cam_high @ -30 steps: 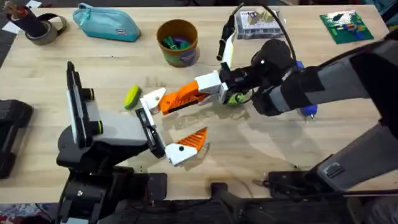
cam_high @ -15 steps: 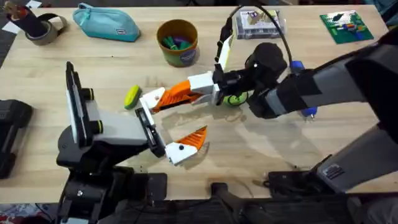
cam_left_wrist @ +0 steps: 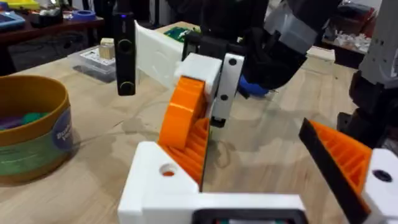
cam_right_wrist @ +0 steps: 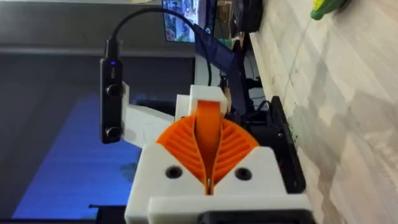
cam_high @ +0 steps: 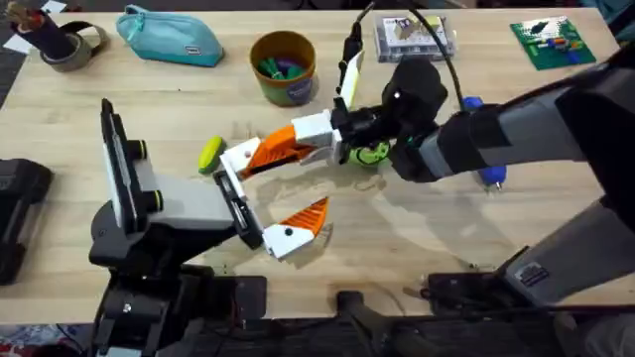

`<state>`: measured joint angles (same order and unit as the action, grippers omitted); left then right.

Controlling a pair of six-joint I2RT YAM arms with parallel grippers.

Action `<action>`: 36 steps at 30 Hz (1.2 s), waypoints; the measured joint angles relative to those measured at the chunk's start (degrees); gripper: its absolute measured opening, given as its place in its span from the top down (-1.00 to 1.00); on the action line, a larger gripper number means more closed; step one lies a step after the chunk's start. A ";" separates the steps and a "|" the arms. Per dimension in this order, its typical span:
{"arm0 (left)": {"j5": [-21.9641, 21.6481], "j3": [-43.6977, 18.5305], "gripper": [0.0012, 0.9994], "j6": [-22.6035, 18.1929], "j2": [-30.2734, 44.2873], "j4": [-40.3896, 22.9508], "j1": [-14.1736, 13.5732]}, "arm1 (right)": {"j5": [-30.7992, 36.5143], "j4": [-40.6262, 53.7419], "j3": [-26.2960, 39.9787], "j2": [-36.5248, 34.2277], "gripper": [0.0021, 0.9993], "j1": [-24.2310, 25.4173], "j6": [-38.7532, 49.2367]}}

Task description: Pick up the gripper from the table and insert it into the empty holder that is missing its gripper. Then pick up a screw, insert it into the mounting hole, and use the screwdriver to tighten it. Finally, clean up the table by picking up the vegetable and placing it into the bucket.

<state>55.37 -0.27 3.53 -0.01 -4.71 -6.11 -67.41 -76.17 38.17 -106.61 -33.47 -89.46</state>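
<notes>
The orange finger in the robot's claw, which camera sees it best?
The left wrist view: the orange finger is close, meeting the white holder. Overhead it looks small; the right wrist view shows it squeezed in the right claw.

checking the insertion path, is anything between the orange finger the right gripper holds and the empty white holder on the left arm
Nothing visible. The right gripper holds the orange finger with its tip already at the white holder; the yellow-green vegetable lies off to the side.
</notes>
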 joint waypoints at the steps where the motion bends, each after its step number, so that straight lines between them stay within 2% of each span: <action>1: -0.08 0.00 -0.97 -0.05 0.00 -0.19 0.05 | -2.27 3.56 2.02 -0.03 0.97 0.18 1.86; 12: 0.30 0.00 -0.97 -0.42 0.00 -0.24 0.09 | -6.88 11.60 6.11 -0.50 0.97 0.81 7.66; 35: 0.55 0.00 -0.97 -0.46 0.00 -0.26 0.09 | -7.25 12.16 6.41 -0.50 0.98 0.79 9.64; 36: 0.53 0.00 -0.97 -0.48 0.00 -0.26 0.09 | -7.25 12.30 6.43 -0.50 0.90 0.79 9.60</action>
<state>55.90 -0.27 3.05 -0.01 -4.97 -6.02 -74.65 -63.88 44.60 -107.11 -32.69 -79.85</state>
